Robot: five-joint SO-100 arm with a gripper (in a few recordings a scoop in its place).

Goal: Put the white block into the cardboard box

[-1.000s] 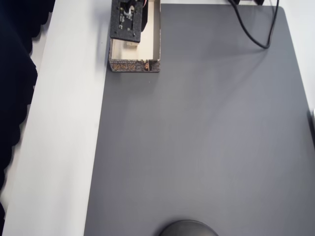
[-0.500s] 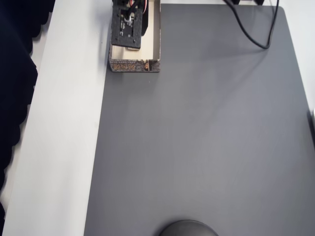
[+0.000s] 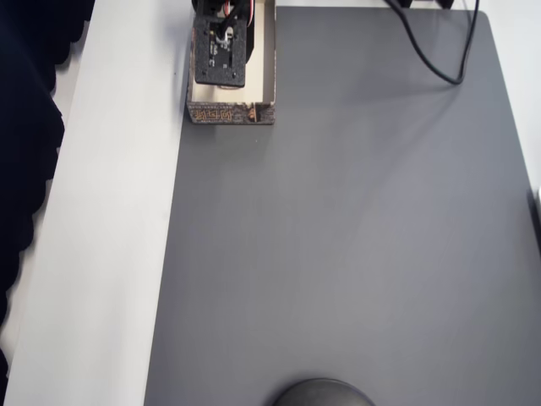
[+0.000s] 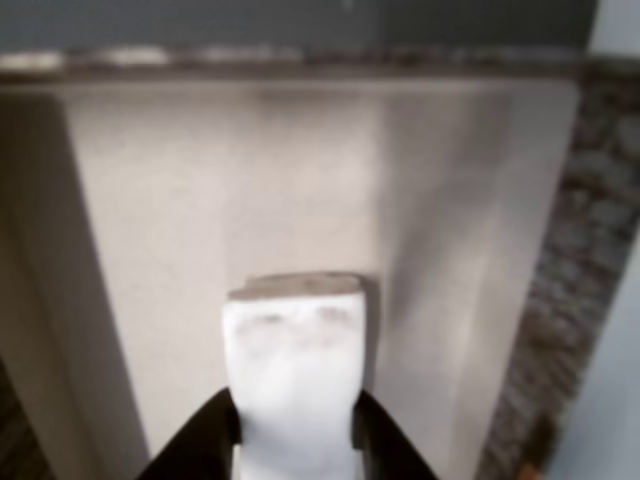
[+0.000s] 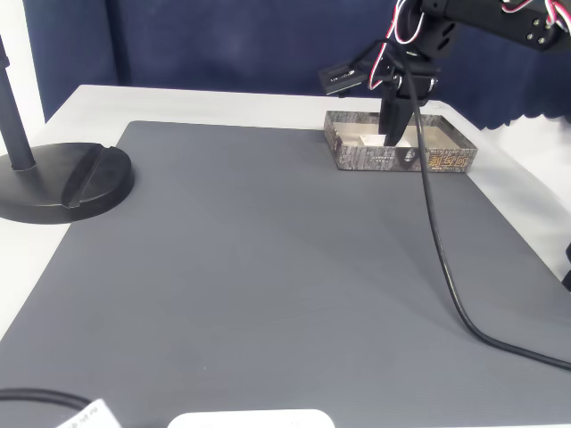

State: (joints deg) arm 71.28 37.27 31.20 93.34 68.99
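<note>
- Gripper (image 4: pixel 295 440): your two dark fingers (image 4: pixel 205 445) pinch the white block (image 4: pixel 295 370) from both sides at the bottom edge of the wrist view; the block stands out ahead of them over the cream floor of the cardboard box (image 4: pixel 170 230).
- Left of the wrist view: you see the box's inner left wall, in shadow, rising beside the floor.
- Centre of the wrist view: the block's far end casts a narrow shadow on the box floor; whether the block touches the floor you cannot tell.
- Right of the wrist view: the patterned brownish-grey rim of the box runs down the frame.
- Overhead view, left: a white table (image 3: pixel 110 254) strip lies beside the grey mat (image 3: pixel 355 254); the cardboard box (image 3: pixel 231 112) sits at the top, straddling the mat's left edge, with your arm's black body covering most of its inside.
- Overhead view, right: a black cable (image 3: pixel 431 59) loops across the mat's top corner.
- Fixed view, left: a black round stand base (image 5: pixel 62 183) rests on the table.
- Fixed view, right: your gripper (image 5: pixel 393 134) reaches down into the cardboard box (image 5: pixel 397 156) at the mat's far edge, with the white block (image 5: pixel 373 138) inside the walls.
</note>
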